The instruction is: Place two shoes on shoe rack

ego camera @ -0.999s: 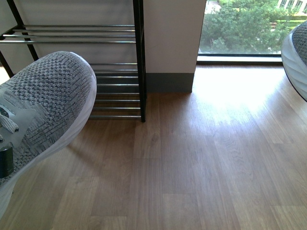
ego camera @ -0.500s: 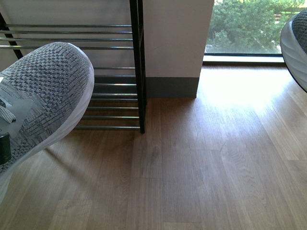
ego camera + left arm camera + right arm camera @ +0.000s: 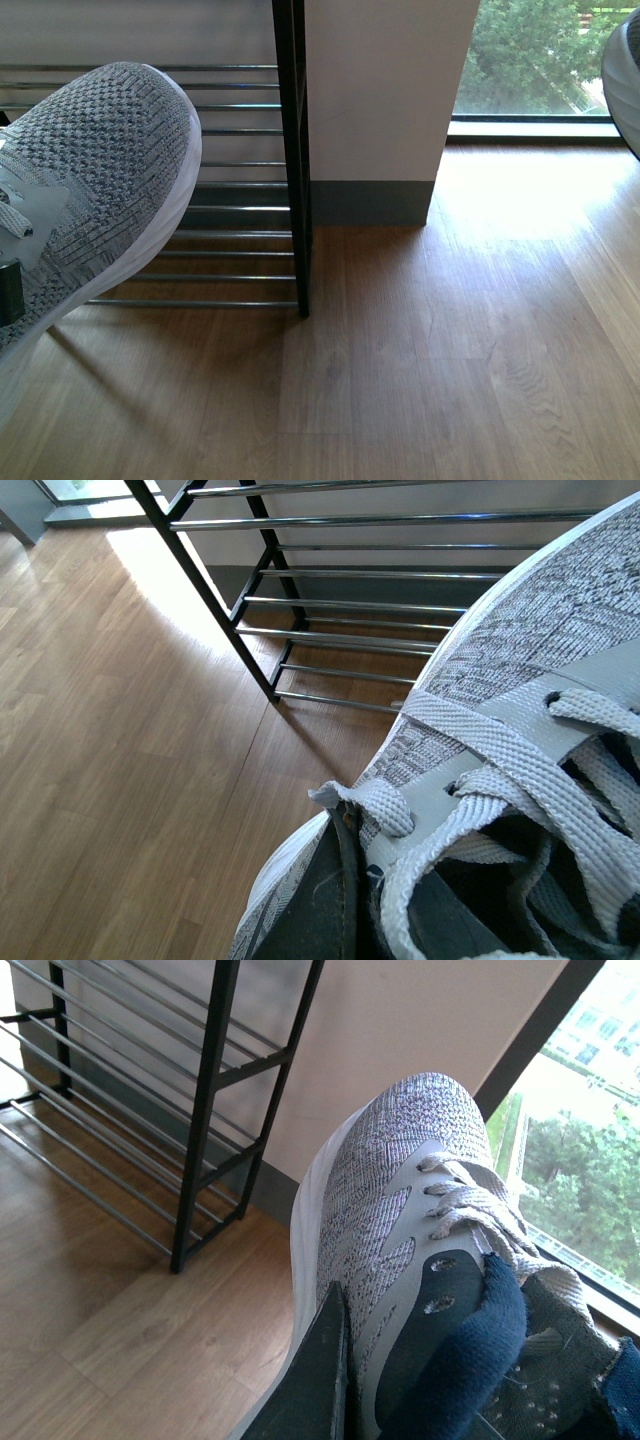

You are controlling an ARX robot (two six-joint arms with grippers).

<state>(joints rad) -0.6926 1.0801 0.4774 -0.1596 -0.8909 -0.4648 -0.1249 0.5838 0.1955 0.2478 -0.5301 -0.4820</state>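
Grey knit fills the 9 o'clock side of the front view. The left sneaker (image 3: 95, 180) hangs clear of the wooden floor (image 3: 420, 380), toe aimed toward 1 o'clock, with its shadow on the boards beneath. The left gripper (image 3: 360, 880) has it by the lace side. In the left wrist view one dark finger (image 3: 325, 900) lies flat against the outside of the upper beside the grey laces (image 3: 480, 780). Its partner is hidden inside the shoe, so the jaws are clenched on the sneaker's wall. The arm itself is out of view.

From 10 to 12 o'clock stands the shoe rack (image 3: 293, 150), with its black post upright and chrome rods (image 3: 240, 232) level. The sneaker is in front of the lower tiers, resting on none. Past the post come a white wall (image 3: 385, 90) with grey skirting (image 3: 370, 203), then a window (image 3: 530, 60) at 1 o'clock.

At 2 o'clock, cut by the frame edge, the right sneaker (image 3: 625, 70) is held high off the floor. The right gripper (image 3: 365, 1390) grasps it: a dark finger (image 3: 315, 1380) presses its outer side near the navy collar (image 3: 470, 1360).
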